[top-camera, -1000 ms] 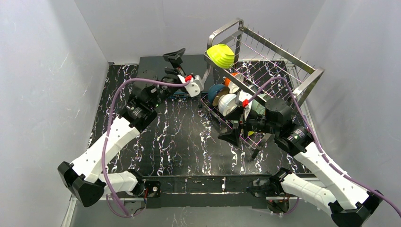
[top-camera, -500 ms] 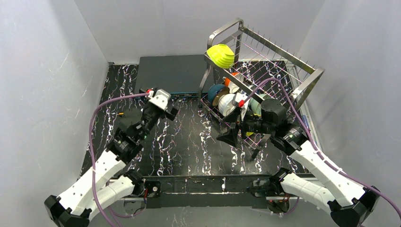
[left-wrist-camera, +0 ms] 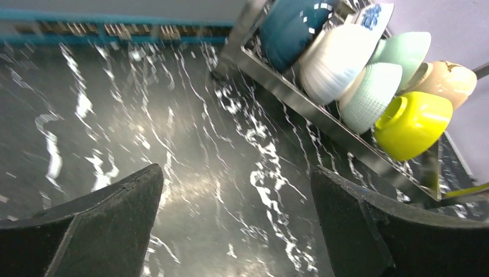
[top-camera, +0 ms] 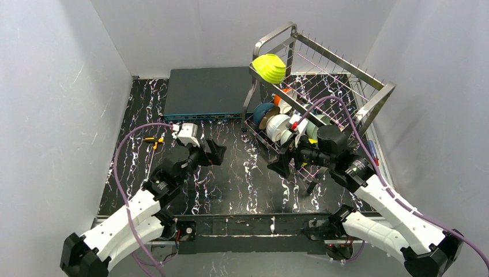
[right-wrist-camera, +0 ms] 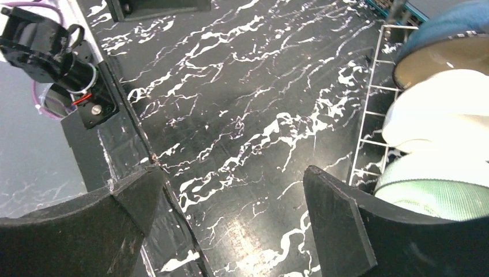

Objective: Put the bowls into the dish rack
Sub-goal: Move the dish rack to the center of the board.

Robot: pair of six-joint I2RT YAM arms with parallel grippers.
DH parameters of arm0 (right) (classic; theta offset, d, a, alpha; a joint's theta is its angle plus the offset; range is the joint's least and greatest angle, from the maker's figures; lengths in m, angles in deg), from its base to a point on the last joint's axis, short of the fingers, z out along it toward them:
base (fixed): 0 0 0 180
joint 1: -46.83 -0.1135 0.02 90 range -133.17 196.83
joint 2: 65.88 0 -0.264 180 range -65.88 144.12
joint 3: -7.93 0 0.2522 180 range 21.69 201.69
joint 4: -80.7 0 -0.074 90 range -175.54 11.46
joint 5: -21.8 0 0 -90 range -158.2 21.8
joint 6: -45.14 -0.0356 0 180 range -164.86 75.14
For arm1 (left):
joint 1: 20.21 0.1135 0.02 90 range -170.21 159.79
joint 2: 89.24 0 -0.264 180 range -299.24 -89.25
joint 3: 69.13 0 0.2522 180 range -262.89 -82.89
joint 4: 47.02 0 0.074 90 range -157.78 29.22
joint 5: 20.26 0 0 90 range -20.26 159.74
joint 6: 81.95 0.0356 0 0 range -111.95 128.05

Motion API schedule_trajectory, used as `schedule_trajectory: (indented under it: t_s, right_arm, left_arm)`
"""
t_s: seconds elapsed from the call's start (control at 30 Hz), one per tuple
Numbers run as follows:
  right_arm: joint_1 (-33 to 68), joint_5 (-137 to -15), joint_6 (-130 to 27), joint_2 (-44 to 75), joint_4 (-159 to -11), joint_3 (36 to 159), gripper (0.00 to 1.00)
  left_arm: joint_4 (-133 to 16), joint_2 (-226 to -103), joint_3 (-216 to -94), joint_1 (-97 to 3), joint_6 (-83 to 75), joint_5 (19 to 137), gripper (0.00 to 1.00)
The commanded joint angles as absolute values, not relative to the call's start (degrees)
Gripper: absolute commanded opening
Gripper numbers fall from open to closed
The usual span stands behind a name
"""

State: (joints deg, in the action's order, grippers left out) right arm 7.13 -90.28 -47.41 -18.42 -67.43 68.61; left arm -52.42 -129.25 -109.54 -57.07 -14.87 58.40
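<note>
All visible bowls [left-wrist-camera: 340, 63] stand in the dish rack [top-camera: 343, 56]. Left fingers [left-wrist-camera: 98, 231] and right fingers [right-wrist-camera: 369, 236] are apart, empty. Suggested: draw both back over the tabletop [top-camera: 236, 179], clear of the rack.

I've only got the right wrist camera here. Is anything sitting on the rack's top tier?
Observer: Yes, one yellow-green bowl sits on the upper tier of the dish rack, at its far-left end.
Operator: Where's the left gripper?
Observer: The left gripper hangs open and empty over the table, left of the rack.
Operator: What ends the lower row?
Observer: A second yellow-green bowl, next to a pale green bowl.
</note>
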Motion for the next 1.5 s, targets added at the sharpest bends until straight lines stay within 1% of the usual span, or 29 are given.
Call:
schedule_trajectory:
  t_s: [0.0,0.1,0.2,0.37,0.47,0.67,0.87,1.07,1.2,1.4,1.47]
  right_arm:
    - [7.39,-82.88,-52.14,-20.67,-64.17,67.92,0.99]
    - [7.46,-76.35,-56.22,-22.21,-61.01,67.46,0.99]
    - [7.41,-70.82,-60.03,-24.27,-58.90,66.69,0.99]
    - [7.39,-63.04,-65.04,-26.16,-55.14,66.48,0.99]
    - [7.43,-58.90,-66.65,-26.40,-52.49,67.56,0.99]
    - [7.50,-52.58,-66.44,-26.51,-51.33,68.98,0.97]
    - [7.51,-48.63,-62.14,-24.40,-51.98,70.19,0.97]
    - [7.84,-47.56,-58.51,-22.63,-55.44,70.59,0.96]
    - [8.80,-50.52,-58.04,-20.46,-56.84,71.21,0.96]
    - [9.53,-56.19,-58.02,-20.34,-58.46,72.05,0.96]
    - [9.55,-57.76,-57.75,-21.27,-59.15,71.99,0.96]
  left_arm:
    - [-52.37,-134.48,-107.89,-56.78,-31.30,63.60,0.98]
    - [-51.93,-138.07,-108.34,-56.82,-31.64,66.59,0.98]
    - [-50.27,-139.90,-108.02,-56.83,-32.00,67.17,0.98]
    - [-41.94,-144.23,-106.54,-56.83,-35.31,69.30,0.98]
    - [-37.38,-149.49,-107.80,-56.87,-36.78,73.43,0.97]
    - [-30.57,-160.67,-112.55,-57.38,-38.76,79.41,0.94]
    - [-21.78,-171.86,-118.22,-60.11,-41.65,82.08,0.91]
    - [-16.43,-182.65,-125.88,-63.37,-42.96,83.84,0.90]
    - [-12.88,-189.62,-130.31,-64.27,-44.90,84.97,0.89]
    - [-8.54,-196.89,-135.42,-65.34,-47.21,85.71,0.83]
    - [-8.23,-198.41,-137.37,-65.62,-47.36,85.71,0.80]
